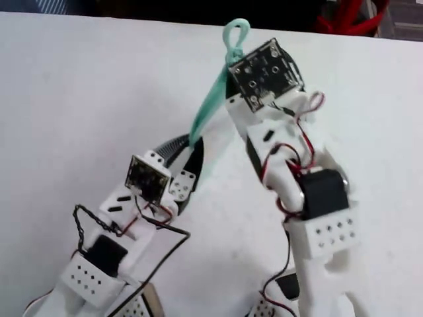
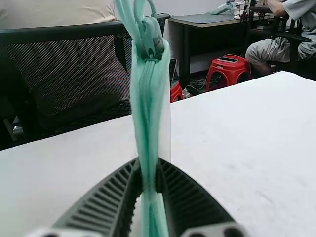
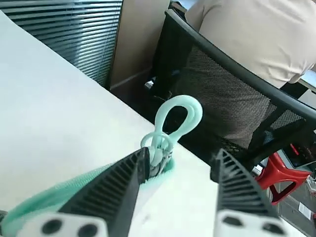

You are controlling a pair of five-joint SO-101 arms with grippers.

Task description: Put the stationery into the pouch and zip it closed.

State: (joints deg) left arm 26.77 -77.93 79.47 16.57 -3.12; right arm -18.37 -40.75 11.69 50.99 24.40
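From the high view, a wide stretch of white counter [image 1: 79, 99] spreads at 9 o'clock of the arms, running out to the picture's left edge. The left arm comes in from 7 o'clock. Its left claw [image 2: 148, 170] is clenched on the mint-green pouch [image 2: 150, 98], with the ribbed fingers [image 2: 111, 197] pressed against both of its flat sides. The pouch stands on edge, thin and upright between them.

From that grip the pouch runs towards 1 o'clock across the middle of the counter. The zipper slider [image 2: 150, 42] sits at the pouch's far end. The pull loop [image 3: 178, 116] beyond it reaches almost to the counter's far edge at 12 o'clock. Past that edge stands a black mesh chair [image 2: 64, 74], close against the counter.

The right arm rises from 5 o'clock and bends over the pouch's far end. The right claw [image 3: 181, 154] is released, its jaws spread wide. One finger lies just beside the slider and loop, and the other stands well apart over bare counter near the far edge. Whether that nearer finger touches the slider cannot be told.

At 3 o'clock of the right arm, white counter continues to the picture's right edge.
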